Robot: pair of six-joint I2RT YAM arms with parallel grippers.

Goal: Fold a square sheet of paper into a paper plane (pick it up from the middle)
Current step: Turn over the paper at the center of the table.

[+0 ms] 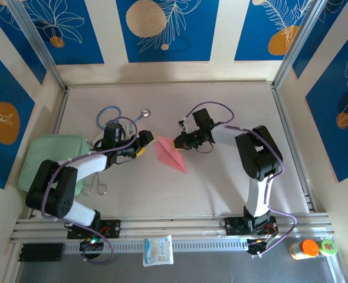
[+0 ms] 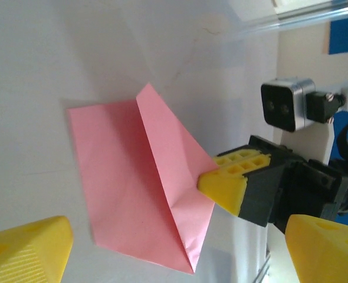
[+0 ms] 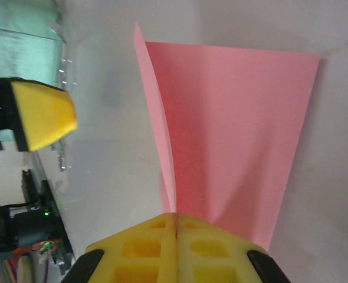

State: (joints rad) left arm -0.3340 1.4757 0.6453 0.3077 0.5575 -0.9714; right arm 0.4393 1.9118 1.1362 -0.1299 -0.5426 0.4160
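The salmon-pink square sheet of paper [image 1: 170, 154] lies mid-table, folded along a centre crease. In the left wrist view one half of the paper [image 2: 127, 188] lies flat and the other half stands up from the crease. My right gripper [image 1: 177, 143] is shut on the raised half's edge. In its own view the yellow fingertips [image 3: 175, 221] meet on the paper [image 3: 239, 124]. Just left of the sheet, my left gripper [image 1: 144, 144] stands open, touching nothing. Its wide-apart fingers [image 2: 26, 253] frame the paper, and the right gripper [image 2: 224, 186] shows pinching the flap.
A blue stethoscope [image 1: 111, 114] lies behind the left arm and a pale green pad [image 1: 49, 158] sits at the far left. A white packet [image 1: 158, 250] rests on the front rail. Small bottles [image 1: 308, 249] stand at the front right. Metal frame rails border the table.
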